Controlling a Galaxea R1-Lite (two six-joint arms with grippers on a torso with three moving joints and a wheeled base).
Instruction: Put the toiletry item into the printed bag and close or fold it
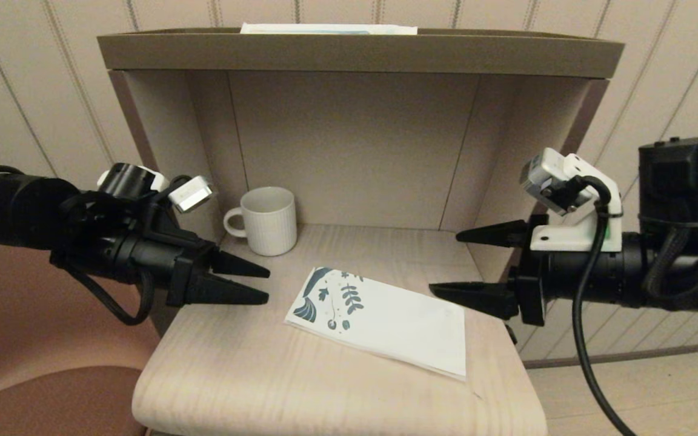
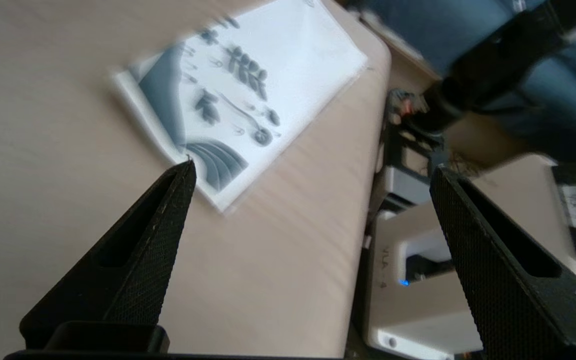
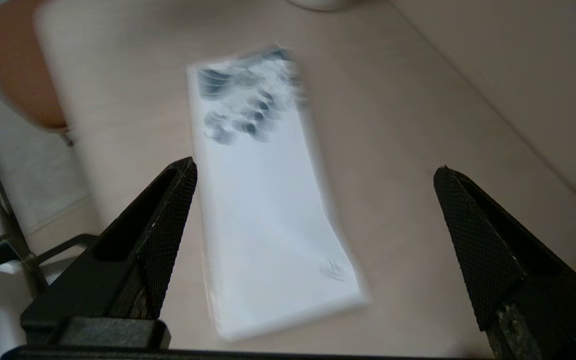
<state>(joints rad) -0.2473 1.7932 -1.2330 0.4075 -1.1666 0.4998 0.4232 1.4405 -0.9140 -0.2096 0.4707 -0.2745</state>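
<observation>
The printed bag (image 1: pixel 385 318) lies flat on the light wooden table (image 1: pixel 252 381), its teal leaf print at the end nearer the mug and the rest plain white. It also shows in the left wrist view as the bag (image 2: pixel 248 85) and in the right wrist view as the bag (image 3: pixel 263 200). My left gripper (image 1: pixel 268 285) (image 2: pixel 313 169) hovers open just left of the bag's printed end, holding nothing. At the bag's right end my right gripper (image 1: pixel 444 263) (image 3: pixel 315 166) hangs open and empty, above the table. The slim white tube is not in view.
A white ribbed mug (image 1: pixel 267 219) stands at the back left of the table, inside a beige alcove with side walls and a top shelf (image 1: pixel 361 54). A flat white-and-blue box (image 1: pixel 328 28) lies on that shelf. A reddish-brown seat (image 1: pixel 34 393) sits left of the table.
</observation>
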